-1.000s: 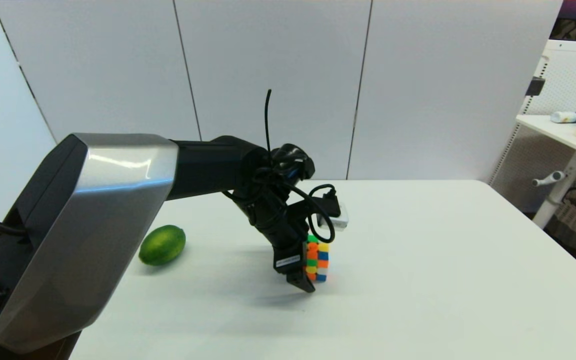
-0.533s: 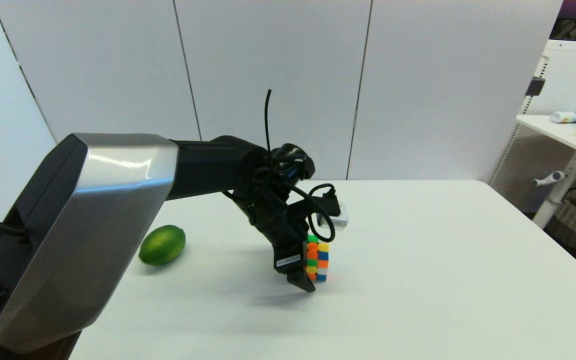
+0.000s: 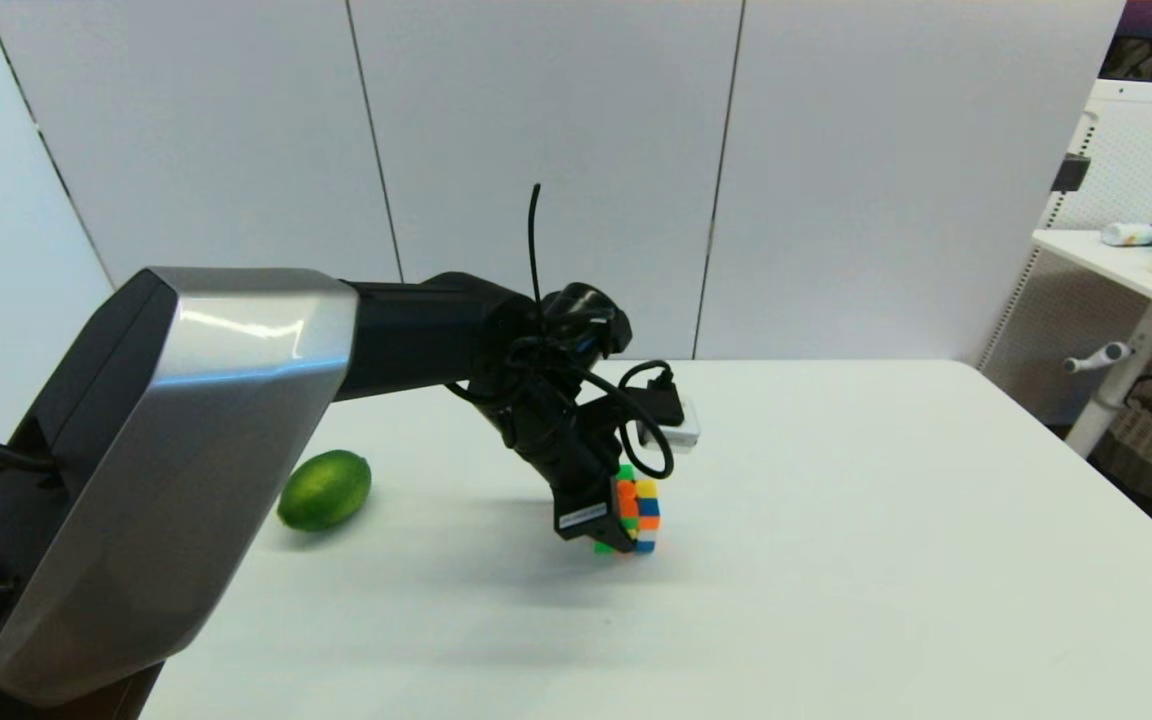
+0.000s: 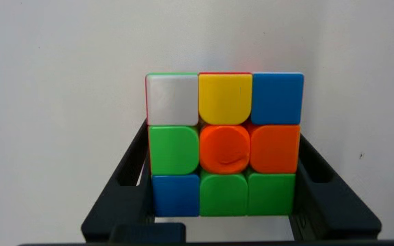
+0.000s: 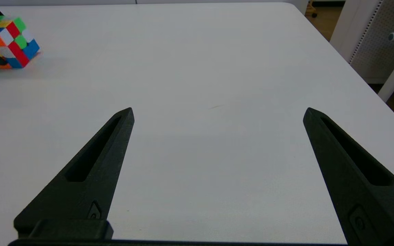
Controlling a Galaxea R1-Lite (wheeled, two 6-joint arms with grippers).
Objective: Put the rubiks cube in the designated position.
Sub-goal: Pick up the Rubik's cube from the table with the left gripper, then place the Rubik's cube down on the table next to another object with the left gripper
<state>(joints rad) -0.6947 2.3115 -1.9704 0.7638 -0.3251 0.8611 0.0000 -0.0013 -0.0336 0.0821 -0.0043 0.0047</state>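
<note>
The rubiks cube [image 3: 639, 512] is near the middle of the white table [image 3: 886, 560], held while sitting flat on the tabletop. My left gripper [image 3: 624, 532] comes down on it from above and is shut on it. In the left wrist view both fingers [image 4: 132, 177] press the cube [image 4: 224, 143] on its two sides, and its far row sticks out past the fingertips. The right wrist view shows the cube [image 5: 8, 42] far off, and my right gripper [image 5: 219, 110] low over bare table, open and empty. The right arm is outside the head view.
A green lime [image 3: 324, 489] lies on the table to the left of the cube. White wall panels stand behind the table's far edge. A side table [image 3: 1126, 265] with small items is off to the right, beyond the table's right edge.
The left gripper has closed on the cube on the tabletop. Its fingertip no longer reaches below the cube. The lime has not moved.
</note>
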